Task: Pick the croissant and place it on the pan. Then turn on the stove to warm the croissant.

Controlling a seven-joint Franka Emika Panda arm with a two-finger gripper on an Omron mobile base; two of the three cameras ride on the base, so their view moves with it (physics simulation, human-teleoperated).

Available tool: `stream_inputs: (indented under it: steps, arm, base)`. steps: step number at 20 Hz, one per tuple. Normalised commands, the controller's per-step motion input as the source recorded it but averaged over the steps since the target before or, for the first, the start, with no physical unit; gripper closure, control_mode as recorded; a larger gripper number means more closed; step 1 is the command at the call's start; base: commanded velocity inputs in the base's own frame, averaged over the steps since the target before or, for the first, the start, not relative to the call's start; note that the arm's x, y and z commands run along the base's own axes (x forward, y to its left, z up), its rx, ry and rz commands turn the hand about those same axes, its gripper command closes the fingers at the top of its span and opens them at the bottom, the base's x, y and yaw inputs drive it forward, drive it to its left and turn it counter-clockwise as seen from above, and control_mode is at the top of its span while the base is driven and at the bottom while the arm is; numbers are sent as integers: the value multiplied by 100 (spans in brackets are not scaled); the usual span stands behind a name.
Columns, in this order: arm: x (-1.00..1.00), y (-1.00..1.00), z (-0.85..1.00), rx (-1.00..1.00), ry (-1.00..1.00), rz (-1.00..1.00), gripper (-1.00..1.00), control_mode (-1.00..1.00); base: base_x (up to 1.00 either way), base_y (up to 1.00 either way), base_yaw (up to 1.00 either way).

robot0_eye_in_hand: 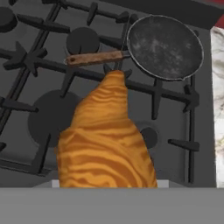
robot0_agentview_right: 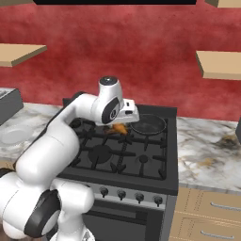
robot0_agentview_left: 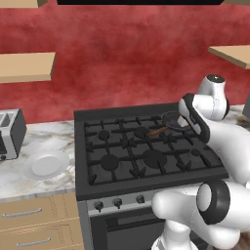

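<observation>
Orange-brown croissant (robot0_eye_in_hand: 105, 144) sits clamped in the gripper (robot0_agentview_right: 118, 126); carry it over the pan (robot0_eye_in_hand: 165, 47); centre above the bowl, clear of the handle; lower, then release.

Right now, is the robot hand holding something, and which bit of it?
Yes, the gripper holds the croissant above the stove. The part it grips is the wide end.

Black stove (robot0_agentview_left: 146, 161) carries pan (robot0_eye_in_hand: 165, 47); marble counter (robot0_agentview_left: 29, 171) carries plate (robot0_agentview_left: 45, 164), toaster (robot0_agentview_left: 10, 133).
</observation>
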Motion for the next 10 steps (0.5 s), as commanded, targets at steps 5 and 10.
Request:
stream_inputs:
  steps: [5, 10]
  arm:
    - [22, -13, 0, 1, 0, -20, 100, -100]
    - [24, -24, 0, 5, 0, -11, 100, -100]
  base:
    - [0, 0, 0]
    - [0, 0, 0]
